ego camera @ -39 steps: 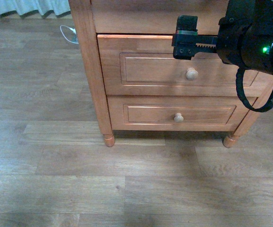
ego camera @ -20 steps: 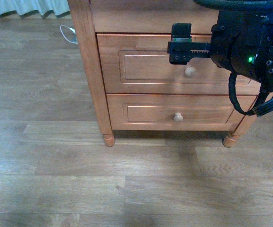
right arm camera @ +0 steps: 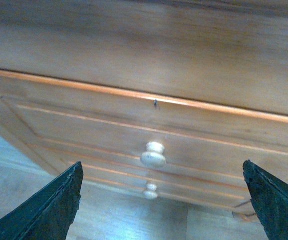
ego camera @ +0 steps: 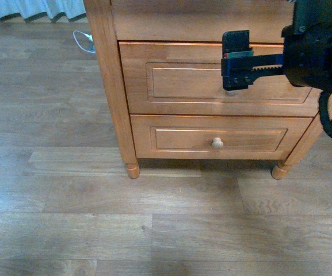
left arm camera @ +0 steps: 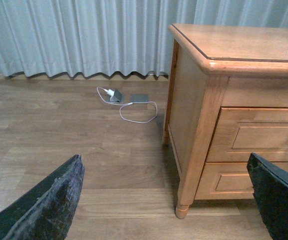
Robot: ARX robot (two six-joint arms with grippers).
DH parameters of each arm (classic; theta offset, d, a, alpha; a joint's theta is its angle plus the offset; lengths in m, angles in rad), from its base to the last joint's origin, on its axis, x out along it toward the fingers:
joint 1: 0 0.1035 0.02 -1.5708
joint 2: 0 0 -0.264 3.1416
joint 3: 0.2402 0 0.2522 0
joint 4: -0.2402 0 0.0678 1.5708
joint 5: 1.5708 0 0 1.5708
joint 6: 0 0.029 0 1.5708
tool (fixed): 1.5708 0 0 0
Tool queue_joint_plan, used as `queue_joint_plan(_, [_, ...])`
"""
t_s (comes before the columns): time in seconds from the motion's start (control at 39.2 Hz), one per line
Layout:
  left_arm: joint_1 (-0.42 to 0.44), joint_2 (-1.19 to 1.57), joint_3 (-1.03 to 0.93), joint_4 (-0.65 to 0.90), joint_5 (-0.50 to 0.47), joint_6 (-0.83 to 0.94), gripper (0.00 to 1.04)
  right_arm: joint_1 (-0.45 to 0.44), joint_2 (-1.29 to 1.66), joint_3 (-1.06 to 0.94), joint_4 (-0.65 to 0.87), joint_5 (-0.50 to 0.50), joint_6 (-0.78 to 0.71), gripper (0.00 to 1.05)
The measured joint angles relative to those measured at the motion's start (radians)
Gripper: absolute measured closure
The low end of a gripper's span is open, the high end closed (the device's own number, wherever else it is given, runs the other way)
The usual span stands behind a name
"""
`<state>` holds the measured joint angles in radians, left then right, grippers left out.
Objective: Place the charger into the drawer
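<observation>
The drawer (ego camera: pixel 212 80) is the taller upper one of a honey-brown cabinet and is shut. It also shows in the right wrist view (right arm camera: pixel 94 130) with its pale knob (right arm camera: pixel 153 154). My right gripper (ego camera: pixel 236 62) is open and empty just in front of the drawer, and it hides the knob in the front view. In its own wrist view the right gripper (right arm camera: pixel 161 172) has the knob between the jaws and farther off. A small white block, seemingly the charger (left arm camera: pixel 116 94), lies on the floor by the curtain. My left gripper (left arm camera: pixel 164 160) is open and empty, well back from the cabinet.
A shallower lower drawer (ego camera: pixel 171 138) with a smaller knob (ego camera: pixel 217 143) is shut beneath. A thin white cable loop (left arm camera: pixel 136 112) and a flat grey object (left arm camera: pixel 140 98) lie by the charger. The cabinet top (left arm camera: pixel 243 42) is bare. A curtain (left arm camera: pixel 74 35) hangs behind. The floor is wood plank.
My right gripper has moved right and a little down across the drawer front. It now covers the upper knob in the front view, which showed below it before.
</observation>
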<state>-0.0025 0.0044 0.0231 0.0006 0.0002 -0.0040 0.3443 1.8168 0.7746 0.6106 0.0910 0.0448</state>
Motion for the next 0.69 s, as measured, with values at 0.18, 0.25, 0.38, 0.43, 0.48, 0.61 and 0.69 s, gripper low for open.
queue_joint_plan(0.18, [0.000, 0.000, 0.000, 0.000, 0.000, 0.000, 0.06, -0.032, -0.293, -0.167, -0.134, -0.053, -0.002, 0.09])
queue_joint_plan(0.25, [0.000, 0.000, 0.000, 0.000, 0.000, 0.000, 0.06, -0.048, -0.415, -0.224, -0.195, -0.067, 0.009, 0.09])
queue_joint_plan(0.38, [0.000, 0.000, 0.000, 0.000, 0.000, 0.000, 0.06, -0.093, -0.764, -0.381, -0.349, -0.132, 0.065, 0.09])
queue_joint_plan(0.43, [0.000, 0.000, 0.000, 0.000, 0.000, 0.000, 0.06, -0.116, -0.877, -0.423, -0.399, -0.130, 0.076, 0.09])
queue_joint_plan(0.48, [0.000, 0.000, 0.000, 0.000, 0.000, 0.000, 0.06, -0.130, -0.975, -0.459, -0.416, -0.117, 0.076, 0.09])
queue_joint_plan(0.61, [0.000, 0.000, 0.000, 0.000, 0.000, 0.000, 0.06, -0.134, -1.010, -0.461, -0.416, -0.117, 0.077, 0.09])
queue_joint_plan(0.69, [0.000, 0.000, 0.000, 0.000, 0.000, 0.000, 0.06, -0.117, -0.991, -0.510, -0.273, -0.002, 0.042, 0.16])
